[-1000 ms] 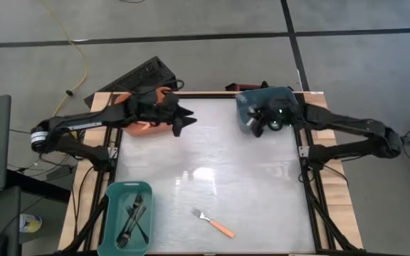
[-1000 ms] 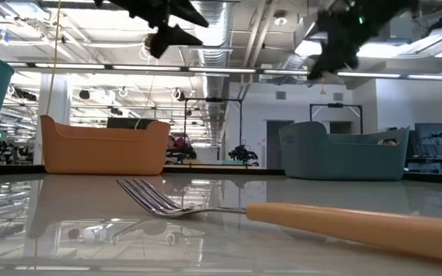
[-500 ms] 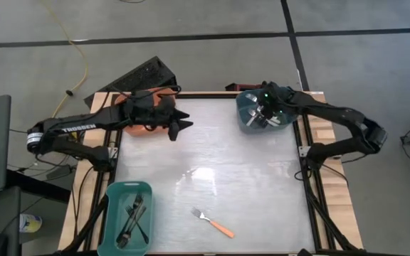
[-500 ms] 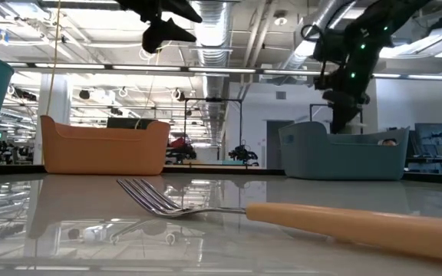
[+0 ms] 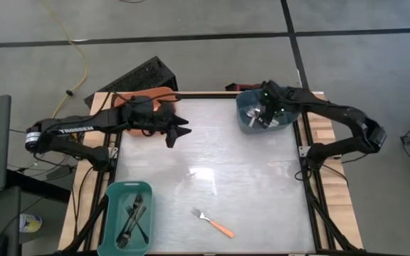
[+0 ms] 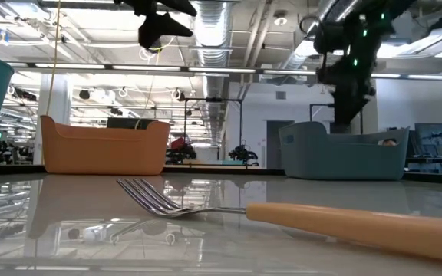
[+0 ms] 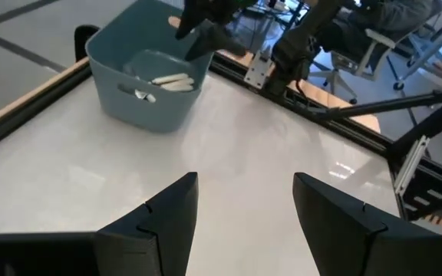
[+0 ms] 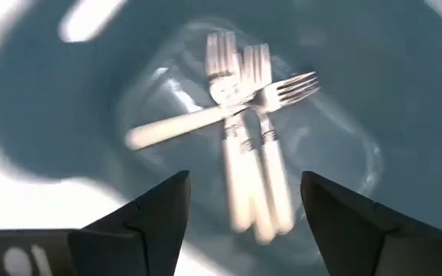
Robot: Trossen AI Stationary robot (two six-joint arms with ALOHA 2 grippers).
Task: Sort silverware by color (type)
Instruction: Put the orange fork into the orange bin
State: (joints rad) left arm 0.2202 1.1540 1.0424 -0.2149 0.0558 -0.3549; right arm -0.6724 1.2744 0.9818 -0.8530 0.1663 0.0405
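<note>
One orange-handled fork (image 5: 213, 222) (image 6: 282, 215) lies flat on the white table near its front edge. My right gripper (image 5: 265, 117) (image 8: 244, 192) hangs open over the blue-grey bin (image 5: 280, 124) at the far right, pointing steeply down. Below its fingers, white-handled forks (image 8: 244, 153) lie crossed on the bin floor, untouched. My left gripper (image 5: 177, 133) (image 7: 244, 192) stands open and high over the table beside the orange bin (image 5: 148, 96), with nothing between its fingers. Dark forks (image 5: 134, 217) lie in a teal bin (image 5: 112, 195) at the near left.
The three bins stand at the table's far left, far right and near left. The middle of the table (image 5: 212, 163) is bare and glossy. A black keyboard-like object (image 5: 141, 75) lies beyond the far edge. Wooden rails (image 5: 319, 178) frame the table sides.
My right gripper has swung to the right over the blue-grey bin, sunk toward it and tipped steeply downward, and its fingers have opened. My left gripper has drifted a little toward the near edge, staying open.
</note>
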